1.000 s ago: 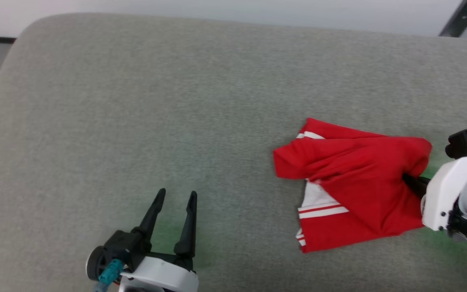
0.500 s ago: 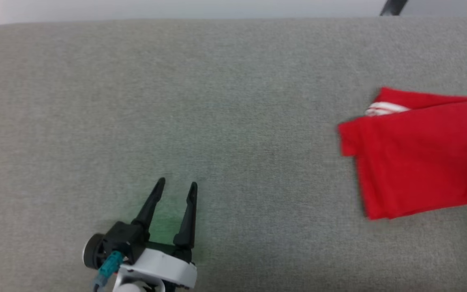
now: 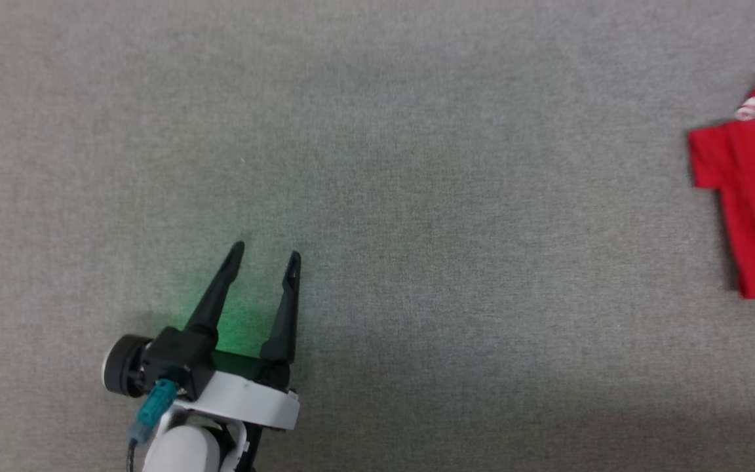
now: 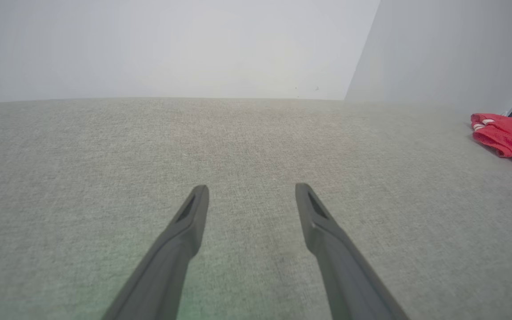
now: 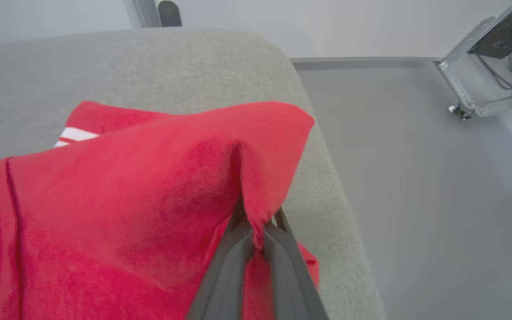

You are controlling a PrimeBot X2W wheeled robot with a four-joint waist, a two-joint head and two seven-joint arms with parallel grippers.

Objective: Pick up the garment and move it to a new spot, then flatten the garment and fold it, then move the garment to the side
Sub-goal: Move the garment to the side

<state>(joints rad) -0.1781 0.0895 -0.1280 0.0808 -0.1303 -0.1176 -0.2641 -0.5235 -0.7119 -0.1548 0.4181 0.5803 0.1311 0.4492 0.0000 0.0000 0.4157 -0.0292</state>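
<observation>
At the right edge of the head view, the garment (image 3: 751,196) is lying on the grey counter (image 3: 417,164), with my right end effector (image 5: 258,222) pinching shut on one small red fold. The left end effector (image 3: 266,250) is hovering wide open and empty, well apart. I am judging that so thin a pinch is risking slippage, and dragging could be undoing the folds or spilling cloth over the nearby corner.

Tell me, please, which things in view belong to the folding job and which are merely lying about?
Belonging to the job: red T-shirt, pinched by the shut right tool; open left tool, empty; grey padded surface under the shirt.
Lying about: metal frame on the floor; metal post behind the surface.
</observation>
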